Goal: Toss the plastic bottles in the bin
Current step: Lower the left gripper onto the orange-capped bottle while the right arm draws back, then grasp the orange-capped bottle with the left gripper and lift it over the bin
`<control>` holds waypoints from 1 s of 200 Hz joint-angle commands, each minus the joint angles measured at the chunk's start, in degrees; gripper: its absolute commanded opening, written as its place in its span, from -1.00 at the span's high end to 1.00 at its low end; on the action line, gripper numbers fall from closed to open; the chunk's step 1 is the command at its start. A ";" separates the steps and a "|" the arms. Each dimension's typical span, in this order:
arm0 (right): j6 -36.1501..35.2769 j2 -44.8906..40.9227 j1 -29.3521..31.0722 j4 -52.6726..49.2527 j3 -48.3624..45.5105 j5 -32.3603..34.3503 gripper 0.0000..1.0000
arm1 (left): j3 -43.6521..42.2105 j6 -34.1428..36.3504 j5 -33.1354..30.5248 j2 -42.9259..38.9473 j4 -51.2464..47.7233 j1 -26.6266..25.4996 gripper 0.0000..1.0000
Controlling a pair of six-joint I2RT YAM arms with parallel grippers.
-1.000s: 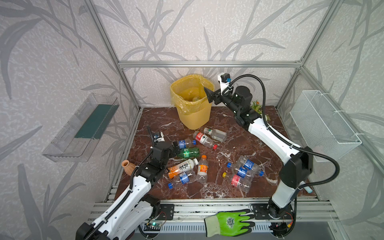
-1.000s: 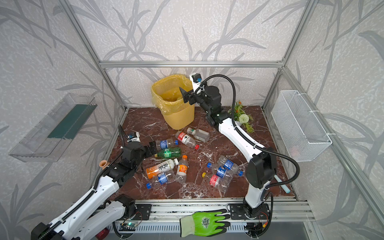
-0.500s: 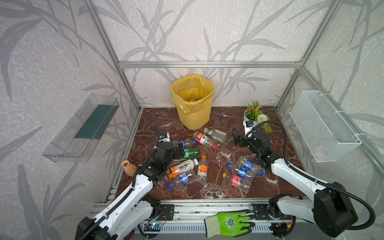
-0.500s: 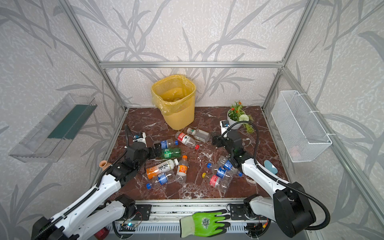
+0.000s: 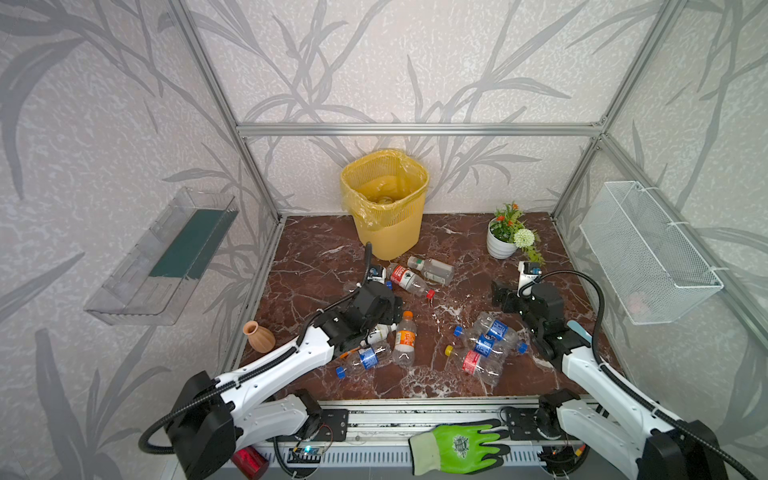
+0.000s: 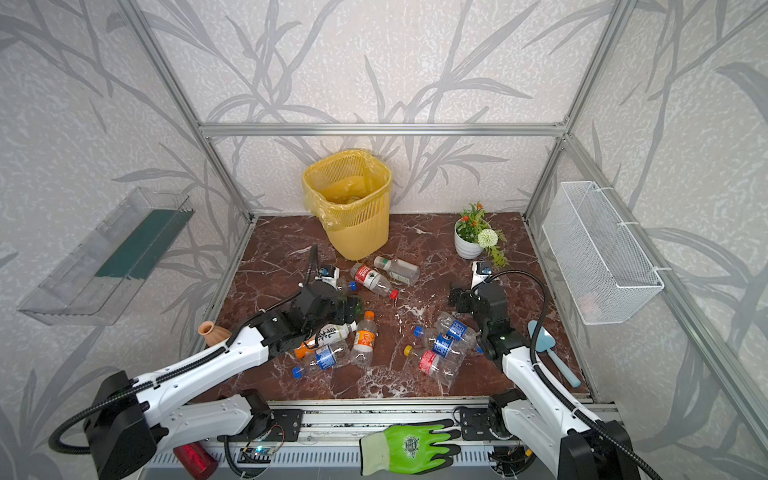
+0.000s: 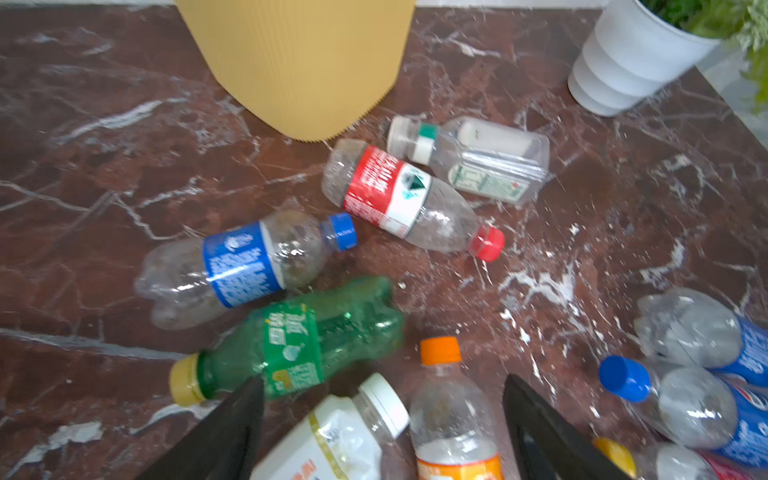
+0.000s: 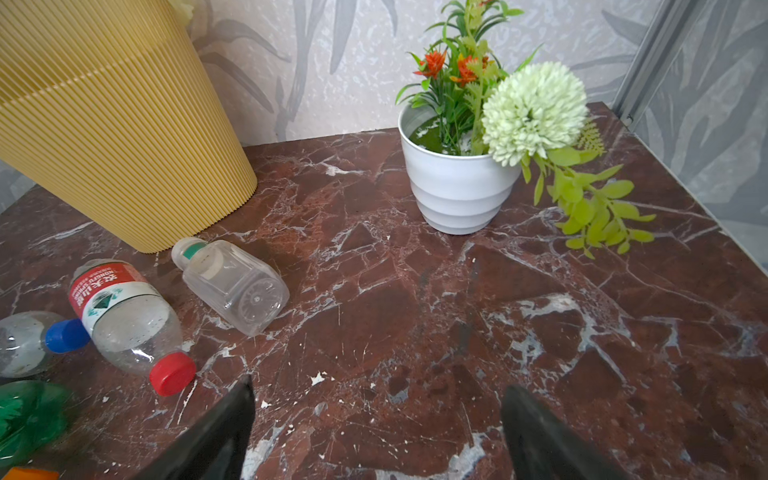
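Though looking down at a slant, cannot make out what lies inside the bin [image 5: 388, 224], upright at the back wall [image 5: 478, 174]. Cannot see several plastic bottles [image 5: 484, 345] whole: strewn on the marble floor [image 5: 316, 257] before it, some under the left arm [image 5: 291, 357]. Spread wide, clasping nothing: left gripper [image 7: 381, 380] over bottles, right gripper [image 8: 377, 384] over bare marble.

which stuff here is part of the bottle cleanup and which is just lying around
Job: plastic bottles, yellow bin.
Lying about: terracotta vase, white flower pot, wire basket, green glove, blue scoop, red canister, clear wall shelf.
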 commanded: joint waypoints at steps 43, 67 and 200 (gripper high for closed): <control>2.50 1.10 -0.81 1.93 -0.32 -0.28 -0.85 | 9.97 -7.36 0.42 12.53 -17.49 -10.26 -0.44; 2.78 1.97 -0.88 2.48 -0.10 -0.77 -0.85 | 10.87 -8.80 1.92 15.66 -17.64 -11.55 -0.38; 2.96 0.83 -1.67 2.68 -0.63 -1.30 -0.85 | 16.41 -6.34 7.90 30.63 -14.08 -11.70 -0.41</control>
